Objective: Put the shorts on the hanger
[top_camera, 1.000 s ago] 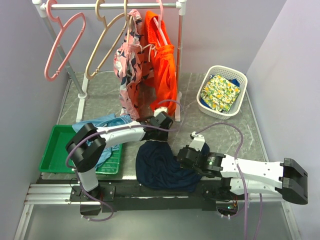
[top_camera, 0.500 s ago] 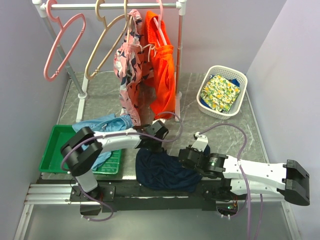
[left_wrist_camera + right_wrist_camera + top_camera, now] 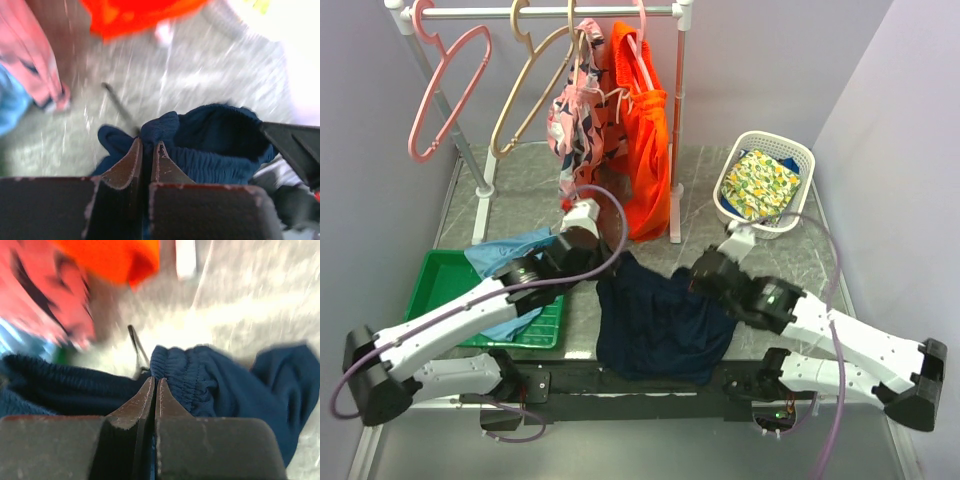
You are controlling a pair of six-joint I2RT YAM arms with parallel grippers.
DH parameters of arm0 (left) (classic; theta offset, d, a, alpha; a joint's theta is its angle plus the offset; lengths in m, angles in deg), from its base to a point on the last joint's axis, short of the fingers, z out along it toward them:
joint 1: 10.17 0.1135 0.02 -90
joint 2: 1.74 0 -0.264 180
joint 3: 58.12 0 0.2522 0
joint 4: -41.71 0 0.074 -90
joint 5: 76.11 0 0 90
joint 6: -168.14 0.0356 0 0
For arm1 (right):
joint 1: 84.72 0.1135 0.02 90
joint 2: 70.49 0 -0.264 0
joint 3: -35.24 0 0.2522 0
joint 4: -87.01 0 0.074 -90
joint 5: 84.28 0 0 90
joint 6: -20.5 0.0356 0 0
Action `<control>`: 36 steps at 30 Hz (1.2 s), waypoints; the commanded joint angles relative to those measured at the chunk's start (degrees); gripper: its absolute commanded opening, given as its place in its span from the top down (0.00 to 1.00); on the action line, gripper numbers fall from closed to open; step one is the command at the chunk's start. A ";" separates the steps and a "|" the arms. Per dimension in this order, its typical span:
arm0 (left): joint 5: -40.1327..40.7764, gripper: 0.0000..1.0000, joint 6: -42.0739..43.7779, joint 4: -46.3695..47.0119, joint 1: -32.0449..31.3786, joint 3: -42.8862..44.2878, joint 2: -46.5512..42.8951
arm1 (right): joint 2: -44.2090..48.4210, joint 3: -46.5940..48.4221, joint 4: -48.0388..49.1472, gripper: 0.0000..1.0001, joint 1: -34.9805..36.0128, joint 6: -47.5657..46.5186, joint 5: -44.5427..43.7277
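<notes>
Both pincers are clenched on the shorts point(image 3: 655, 325). The left gripper point(image 3: 148, 148) pinches a bunched fold of the elastic waistband, and the right gripper point(image 3: 154, 384) nips the gathered band farther along. The dark navy fabric spreads between them over the near part of the marble-patterned table point(image 3: 520, 170). The tan hanger point(image 3: 525, 95) hangs from the rack rail point(image 3: 550, 12) at the back, well apart from the shorts, between a pink hanger point(image 3: 445, 90) and a pink patterned garment point(image 3: 582, 130). Light blue shorts point(image 3: 510, 250) lie partly in a green tray point(image 3: 440, 275).
</notes>
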 commanded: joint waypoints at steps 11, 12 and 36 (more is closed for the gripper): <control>11.13 0.99 10.99 1.86 0.88 30.20 -0.31 | -4.01 40.24 -3.00 1.00 -11.41 -21.03 -4.48; 10.69 0.99 11.07 1.77 0.88 28.81 -0.75 | -3.31 38.75 -2.74 1.00 -11.33 -20.85 -4.31; -0.49 0.37 -11.78 1.89 -7.12 -27.31 -25.10 | 13.27 -19.55 12.11 0.42 -0.26 -3.26 5.56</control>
